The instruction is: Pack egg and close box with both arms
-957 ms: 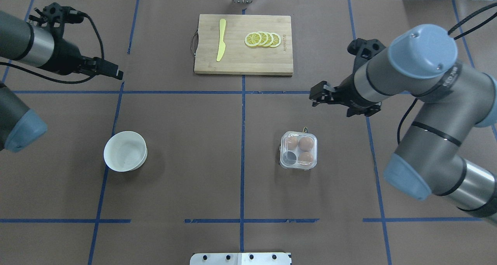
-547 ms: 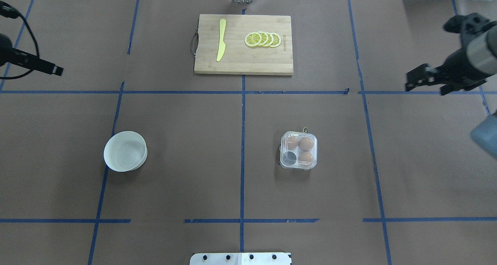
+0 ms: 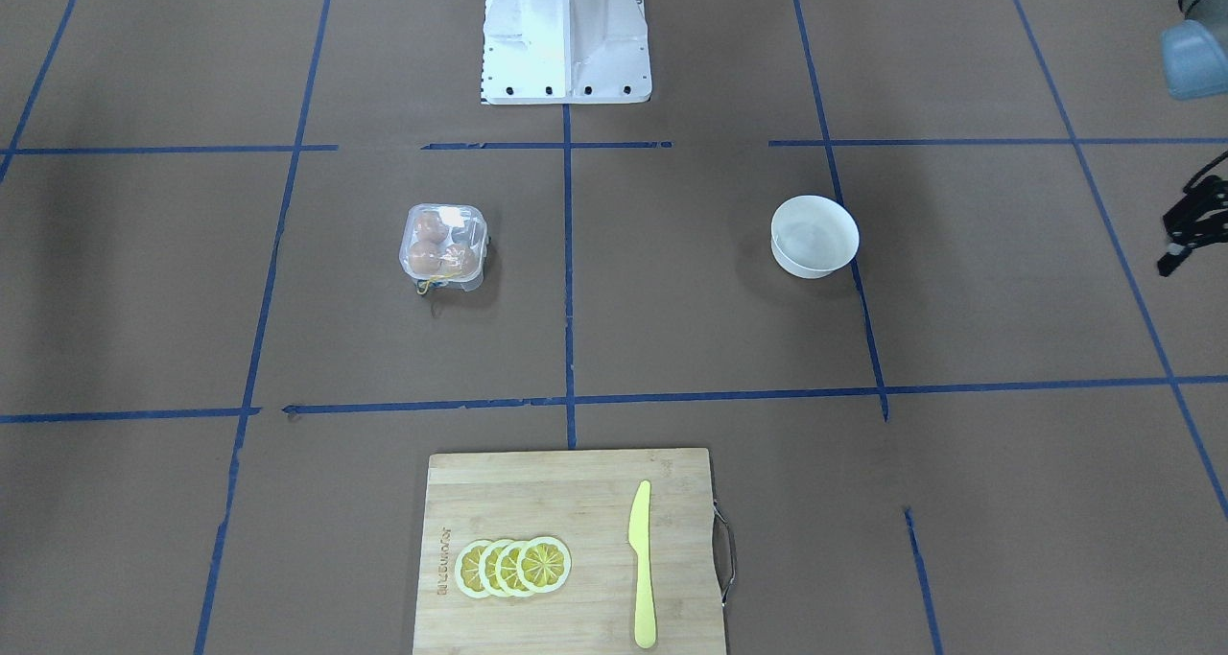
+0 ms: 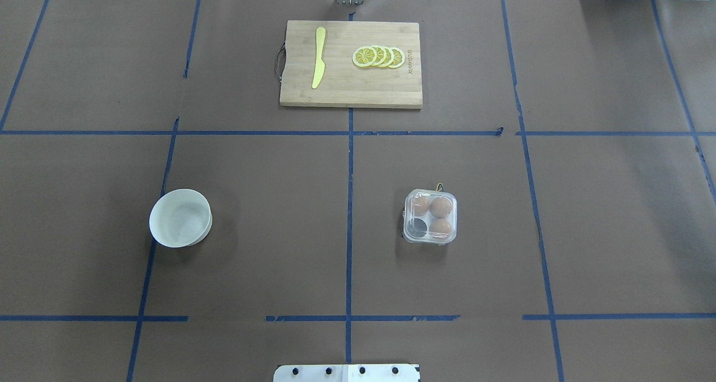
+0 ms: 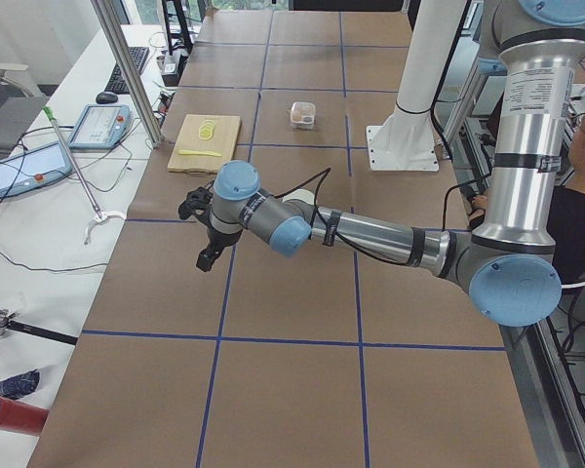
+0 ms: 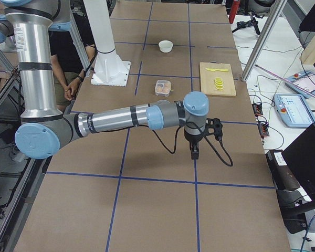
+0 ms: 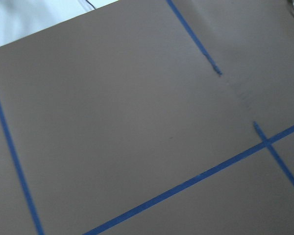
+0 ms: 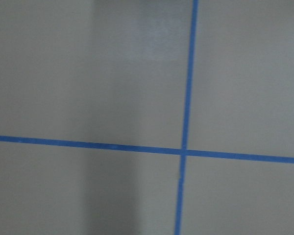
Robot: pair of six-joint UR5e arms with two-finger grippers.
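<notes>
White bowl (image 4: 180, 218), wooden cutting board (image 4: 350, 85) with yellow knife (image 4: 319, 57), lemon slices (image 4: 378, 57)

The left gripper (image 3: 1178, 245) is cut by the front view's right edge, so its jaw spacing is unreadable. The right gripper (image 6: 194, 152) shows only in a side view, where its jaws cannot be judged. The box (image 6: 163, 87), well beyond those jaws, is too small there to read its contents. The right wrist view is blurred.

The table (image 4: 251, 175) is covered in brown paper, marked into squares by blue tape lines (image 4: 349, 203). Along its far side stands a white bench (image 5: 39, 253) strewn with cables, two teach pendants (image 5: 27, 168) and a keyboard (image 5: 136, 60). An aluminium post (image 5: 129, 68) rises between them.
</notes>
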